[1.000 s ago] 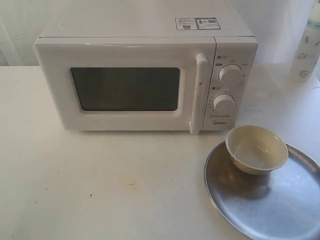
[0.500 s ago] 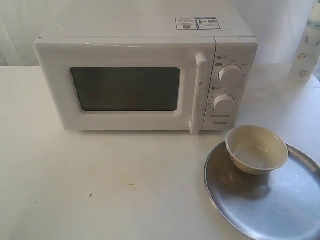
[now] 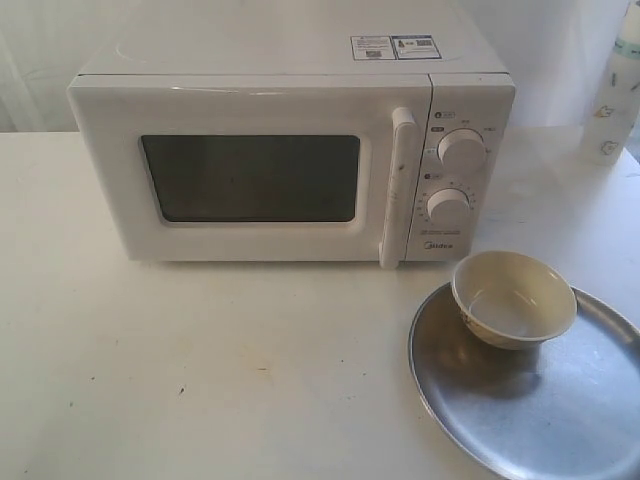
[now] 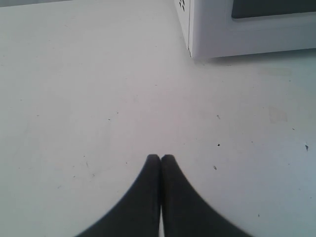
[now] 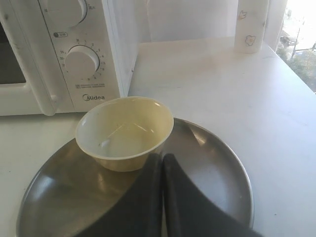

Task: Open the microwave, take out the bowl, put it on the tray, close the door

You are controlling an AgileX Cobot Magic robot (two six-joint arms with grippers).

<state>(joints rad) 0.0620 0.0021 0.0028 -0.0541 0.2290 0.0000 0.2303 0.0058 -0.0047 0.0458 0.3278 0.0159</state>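
The white microwave (image 3: 290, 150) stands at the back of the table with its door (image 3: 250, 175) shut, the tall handle (image 3: 396, 185) beside the two dials. The cream bowl (image 3: 512, 298) sits upright and empty on the silver tray (image 3: 560, 410) at the front right. In the right wrist view the bowl (image 5: 124, 132) rests on the tray (image 5: 212, 168), and my right gripper (image 5: 162, 156) is shut, empty, well back from and above the bowl. My left gripper (image 4: 160, 157) is shut over bare table, the microwave's corner (image 4: 212, 34) ahead. Neither gripper shows in the exterior view.
A white bottle (image 3: 614, 90) with small drawings stands at the back right of the table; the right wrist view shows the bottle (image 5: 252, 24) too. The white table (image 3: 200, 360) runs in front of the microwave.
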